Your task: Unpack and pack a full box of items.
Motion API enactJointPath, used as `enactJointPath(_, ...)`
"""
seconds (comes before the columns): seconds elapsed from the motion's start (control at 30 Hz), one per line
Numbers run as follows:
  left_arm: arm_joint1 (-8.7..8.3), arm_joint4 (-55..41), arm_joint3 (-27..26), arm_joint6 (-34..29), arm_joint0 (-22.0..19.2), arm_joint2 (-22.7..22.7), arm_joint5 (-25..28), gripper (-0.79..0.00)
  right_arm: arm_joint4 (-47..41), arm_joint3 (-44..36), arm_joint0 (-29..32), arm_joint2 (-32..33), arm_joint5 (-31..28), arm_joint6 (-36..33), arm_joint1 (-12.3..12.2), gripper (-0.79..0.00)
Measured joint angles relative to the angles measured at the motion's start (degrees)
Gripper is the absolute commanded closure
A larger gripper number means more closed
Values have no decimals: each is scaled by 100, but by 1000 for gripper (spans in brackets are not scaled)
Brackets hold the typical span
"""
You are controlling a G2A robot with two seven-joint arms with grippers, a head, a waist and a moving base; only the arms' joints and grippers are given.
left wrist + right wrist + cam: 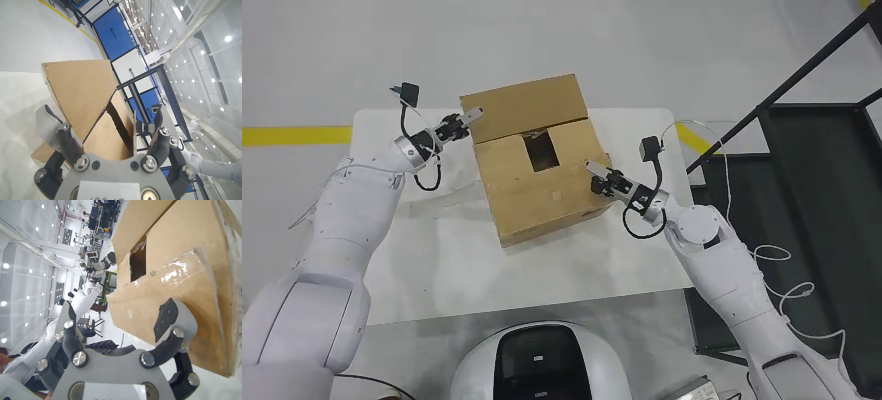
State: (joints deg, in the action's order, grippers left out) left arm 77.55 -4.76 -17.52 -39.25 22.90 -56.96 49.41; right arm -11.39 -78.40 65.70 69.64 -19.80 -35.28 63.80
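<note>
- The left claw [470, 118] hangs released, its 2 fingers spread wide, at the upper left corner of the brown cardboard box [542, 195]. It is just beside the corner of the raised far flap [527, 100]. The left wrist view shows the same claw [102, 113] with nothing between its pads.
- The right claw [597, 168] is also released and holds nothing. It sits at the box's right edge, and in its wrist view [118, 306] 1 pad [166, 317] lies against a side flap bearing a strip of clear tape [175, 266].
- The box stands in the middle of the frame on the white table [442, 260]. Its top flaps are partly folded, leaving a dark gap [540, 150] at the centre. What is inside cannot be made out.
- The step in hand looks like spreading the flaps to reach the contents.
- To do it well, each claw should take its flap by the free edge, away from the crease, and swing it outward along the hinge line.
- Working both sides together should keep the box from sliding or tipping.
</note>
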Motion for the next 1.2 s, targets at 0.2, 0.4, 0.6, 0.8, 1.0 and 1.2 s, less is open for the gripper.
enactJointPath(0.2,3,-40,-5,-41,1,-10,3,-785,-84,-99,69,68,-24,-69,-7,-785)
enactJointPath(0.4,3,-39,-5,-40,1,-9,3,-785,-82,-96,67,67,-24,-67,-7,-785)
enactJointPath(0.6,-13,216,-142,211,113,48,-395,-785,-81,-96,67,67,-24,-67,-7,-785)
enactJointPath(0.8,1,366,-453,349,279,86,-948,-785,-81,-96,67,67,-24,-67,-7,-785)
enactJointPath(1.0,42,391,-567,596,235,75,-609,-785,-81,-96,67,67,-24,-67,-7,-785)
enactJointPath(1.2,25,481,-573,689,205,39,42,-785,-81,-96,67,67,-24,-67,-7,-785)
